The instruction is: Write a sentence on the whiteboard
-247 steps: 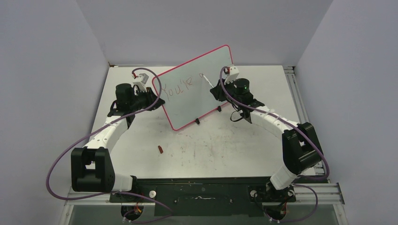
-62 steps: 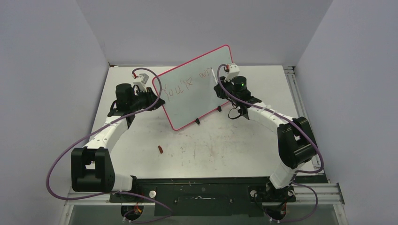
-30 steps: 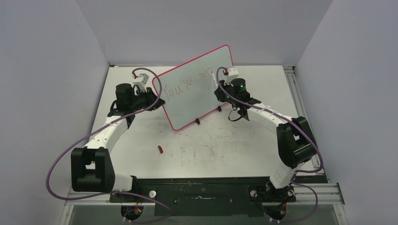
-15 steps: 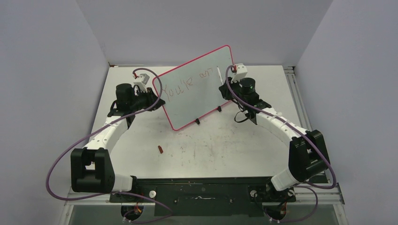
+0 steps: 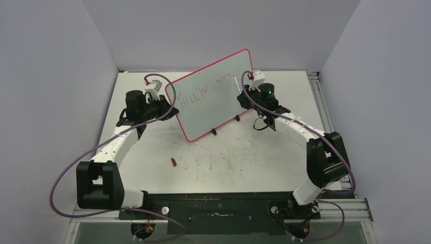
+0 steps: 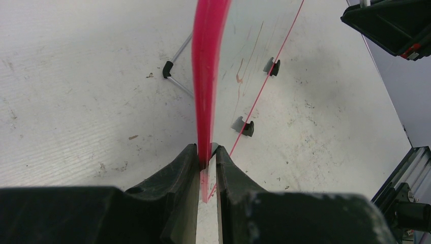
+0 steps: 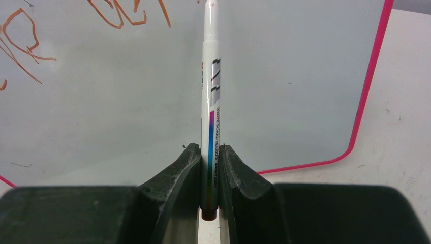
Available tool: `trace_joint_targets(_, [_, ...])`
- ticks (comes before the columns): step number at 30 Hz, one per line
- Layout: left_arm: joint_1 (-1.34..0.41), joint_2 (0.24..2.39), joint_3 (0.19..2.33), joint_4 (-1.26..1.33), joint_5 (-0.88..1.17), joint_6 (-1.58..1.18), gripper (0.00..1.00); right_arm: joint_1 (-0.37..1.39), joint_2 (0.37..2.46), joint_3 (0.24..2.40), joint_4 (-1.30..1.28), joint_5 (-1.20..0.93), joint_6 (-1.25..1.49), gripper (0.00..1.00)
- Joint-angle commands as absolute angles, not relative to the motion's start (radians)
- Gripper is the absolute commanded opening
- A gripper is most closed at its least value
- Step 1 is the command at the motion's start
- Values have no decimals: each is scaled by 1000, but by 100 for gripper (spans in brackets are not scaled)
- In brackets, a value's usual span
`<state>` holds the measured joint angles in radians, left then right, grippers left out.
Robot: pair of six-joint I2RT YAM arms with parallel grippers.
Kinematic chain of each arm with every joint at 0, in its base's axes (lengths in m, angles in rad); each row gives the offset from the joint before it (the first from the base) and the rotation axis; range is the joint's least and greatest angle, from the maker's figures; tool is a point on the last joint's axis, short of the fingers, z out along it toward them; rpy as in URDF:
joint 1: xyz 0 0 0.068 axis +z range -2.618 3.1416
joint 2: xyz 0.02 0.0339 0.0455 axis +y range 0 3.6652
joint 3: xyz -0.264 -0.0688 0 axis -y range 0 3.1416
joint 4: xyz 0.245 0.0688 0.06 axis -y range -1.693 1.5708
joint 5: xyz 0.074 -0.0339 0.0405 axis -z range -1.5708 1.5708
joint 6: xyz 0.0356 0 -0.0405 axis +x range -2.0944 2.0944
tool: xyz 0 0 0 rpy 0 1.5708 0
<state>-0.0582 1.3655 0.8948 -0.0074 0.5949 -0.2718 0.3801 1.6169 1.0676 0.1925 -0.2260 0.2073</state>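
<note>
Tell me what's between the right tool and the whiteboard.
The marker, gripped in the right tool, pointing at the whiteboard; the right wrist view shows it.

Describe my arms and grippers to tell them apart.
The left arm and right arm match: white links, blocky black joints, a purple cable along each. The left gripper and right gripper have black tapered fingers. Only the right wrist shows a green light.

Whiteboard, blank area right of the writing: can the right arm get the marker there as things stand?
Probably yes. The right fingers hold the marker with its tip near the last letters on the whiteboard; bare surface lies beside it, nothing between. The left fingers clamp the rim, steadying it.
</note>
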Motion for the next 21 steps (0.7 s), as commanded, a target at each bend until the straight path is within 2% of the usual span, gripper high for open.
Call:
trace_joint_targets(1, [-60, 1347, 932, -35, 566, -253, 0, 382, 1629, 1136, 237, -248, 186, 5])
trace_joint_targets(21, [-60, 1346, 936, -39, 568, -252, 0, 381, 1685, 1186, 182, -231, 188, 5])
